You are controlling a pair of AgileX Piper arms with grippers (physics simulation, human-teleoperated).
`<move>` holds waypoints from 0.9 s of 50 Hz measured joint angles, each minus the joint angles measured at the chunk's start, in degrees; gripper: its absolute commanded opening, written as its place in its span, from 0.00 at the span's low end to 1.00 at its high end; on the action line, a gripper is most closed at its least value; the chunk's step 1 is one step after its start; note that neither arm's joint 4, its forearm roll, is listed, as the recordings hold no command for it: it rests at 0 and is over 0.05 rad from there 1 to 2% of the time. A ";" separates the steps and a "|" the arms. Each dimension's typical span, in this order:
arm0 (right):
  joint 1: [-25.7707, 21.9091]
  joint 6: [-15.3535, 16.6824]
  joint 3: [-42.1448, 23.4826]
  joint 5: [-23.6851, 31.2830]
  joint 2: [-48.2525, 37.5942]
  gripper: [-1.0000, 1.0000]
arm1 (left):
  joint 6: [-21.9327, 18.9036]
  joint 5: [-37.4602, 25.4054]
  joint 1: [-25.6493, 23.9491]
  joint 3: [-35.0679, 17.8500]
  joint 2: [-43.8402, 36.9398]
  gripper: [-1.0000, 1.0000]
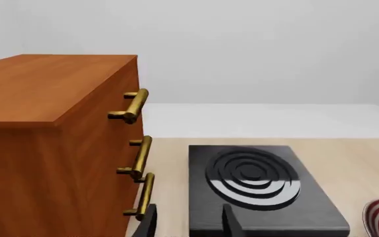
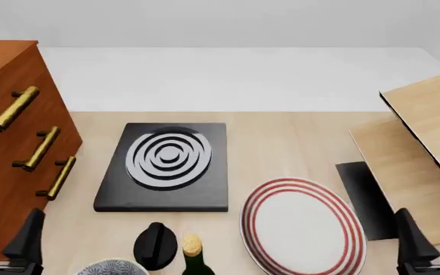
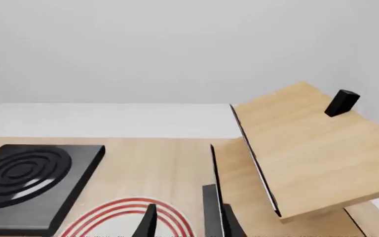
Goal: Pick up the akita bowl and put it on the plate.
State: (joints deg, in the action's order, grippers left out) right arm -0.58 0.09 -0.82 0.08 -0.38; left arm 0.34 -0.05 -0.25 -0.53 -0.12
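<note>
The akita bowl (image 2: 113, 267) is sitting at the very near edge of the worktop (image 2: 281, 143), left of centre, and only the far arc of its patterned rim is showing in the front view. It is lying just to the right of your left gripper (image 2: 6, 240) and well apart from your right gripper (image 2: 428, 235), so your left arm is the nearer one by a clear margin. Both sets of fingers are standing spread apart and are holding nothing. Being round, the bowl is giving you no long axis to line up with; judging from its position, you are going to need to swing the left fingers rightward and nearer.

Just right of the bowl, a black knobbed object (image 2: 155, 245) and a dark green bottle with a cork stopper (image 2: 195, 255) are standing side by side, between the bowl and the plate (image 2: 302, 226). That is looking like the thing to steer around on the carry.

The plate is lying flat right of the bottle: broad, white, glossy, ringed in red near its rim, much closer to your right fingers.

Farther out, the black square slab (image 2: 164, 166) with grey concentric rings is resting left of centre. At the far left a reddish wooden cabinet (image 2: 2, 143) with brass handles (image 2: 10, 107) is standing, and at the right a pale wooden board structure (image 2: 423, 143) is leaning over the worktop.
</note>
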 measured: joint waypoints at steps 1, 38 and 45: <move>0.03 0.02 0.04 0.01 0.02 1.00 | -0.07 0.01 0.01 0.02 -0.02 1.00; -2.52 2.23 -1.75 0.77 0.09 1.00 | -4.97 -12.78 -4.88 -10.95 -4.86 1.00; -2.90 2.53 -2.13 0.89 0.05 1.00 | -6.90 -17.46 -7.07 -15.97 -8.95 1.00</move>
State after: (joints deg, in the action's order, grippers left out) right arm -3.48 2.62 -2.94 0.97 -0.32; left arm -6.56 -17.51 -7.31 -16.50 -9.07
